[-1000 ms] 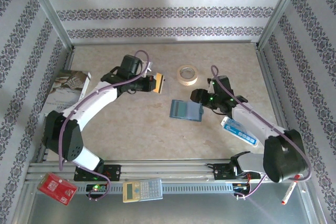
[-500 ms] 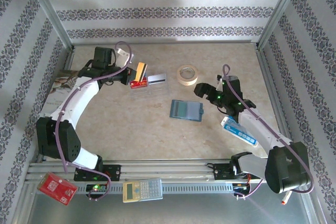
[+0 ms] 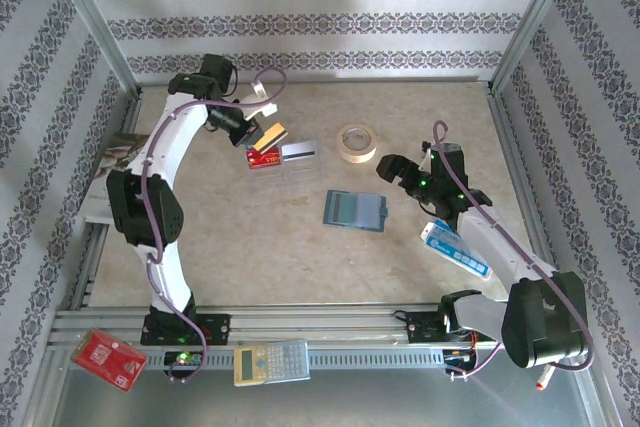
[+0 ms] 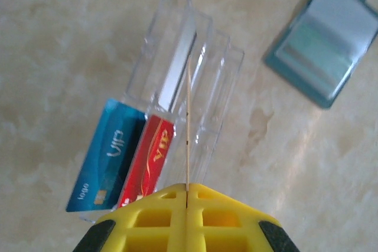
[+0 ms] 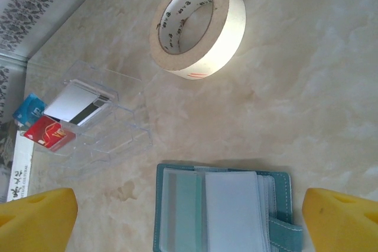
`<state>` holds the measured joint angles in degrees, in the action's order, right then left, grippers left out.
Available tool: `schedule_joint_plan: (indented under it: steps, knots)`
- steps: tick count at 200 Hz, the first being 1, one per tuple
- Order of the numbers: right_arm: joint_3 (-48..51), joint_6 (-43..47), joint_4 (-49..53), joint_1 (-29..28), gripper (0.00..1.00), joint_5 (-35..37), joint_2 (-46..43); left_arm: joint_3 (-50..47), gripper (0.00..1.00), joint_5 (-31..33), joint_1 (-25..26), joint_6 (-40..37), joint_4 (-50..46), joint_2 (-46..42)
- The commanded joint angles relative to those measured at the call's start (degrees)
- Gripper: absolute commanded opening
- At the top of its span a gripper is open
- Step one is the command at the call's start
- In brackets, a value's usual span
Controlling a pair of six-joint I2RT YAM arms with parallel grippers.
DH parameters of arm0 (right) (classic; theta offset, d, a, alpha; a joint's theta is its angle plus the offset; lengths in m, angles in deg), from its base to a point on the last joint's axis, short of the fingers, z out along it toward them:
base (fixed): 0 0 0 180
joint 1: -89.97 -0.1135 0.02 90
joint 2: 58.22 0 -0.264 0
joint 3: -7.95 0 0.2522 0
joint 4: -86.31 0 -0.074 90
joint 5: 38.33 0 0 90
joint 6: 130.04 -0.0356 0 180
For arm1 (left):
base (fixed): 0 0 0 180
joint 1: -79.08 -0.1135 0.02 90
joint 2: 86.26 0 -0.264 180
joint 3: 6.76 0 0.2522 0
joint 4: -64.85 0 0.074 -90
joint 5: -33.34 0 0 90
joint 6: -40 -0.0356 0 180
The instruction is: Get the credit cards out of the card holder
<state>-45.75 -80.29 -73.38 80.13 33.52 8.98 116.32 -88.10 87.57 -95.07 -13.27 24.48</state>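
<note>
Card holder (image 3: 355, 210) lies open near the spread right gripper (image 3: 395, 169); the left gripper (image 4: 186, 190), pinching a gold card (image 4: 188, 128) edge-on, could miss its slot and topple the clear rack (image 4: 218, 69).

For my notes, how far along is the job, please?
Done: blue card, red card and silver card sit in the clear rack. In hand: the left claw grips a gold card over it. Left: the open wallet seems to hold no more; the right claw hangs open nearby.

Ref card holder (image 3: 355, 210), mid-table: tape roll (image 3: 356, 142) @ 12 o'clock; rack (image 3: 300, 169) w/ credit cards (image 3: 263, 157) in it @ 10; packet (image 3: 455, 249) @ 4.
</note>
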Motion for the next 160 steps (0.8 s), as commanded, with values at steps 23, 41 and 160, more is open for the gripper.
schedule_joint_plan:
  steps: [23, 41, 160]
  knots:
    - [0.83, -2.24, -0.14, 0.53, 0.98, -1.02, -1.28, 0.92, 0.0, 3.02, 0.2, -13.57, -6.91, 1.55]
    - [0.96, -2.79, -0.12, 0.53, 0.98, -0.93, -1.42, 1.3, 0.0, 5.61, 0.93, -15.73, -6.83, 3.14]
    - [0.4, -4.54, 0.91, -0.16, 0.98, -1.0, -2.36, 6.79, 0.0, 12.41, 3.02, -21.4, -14.0, 12.3]
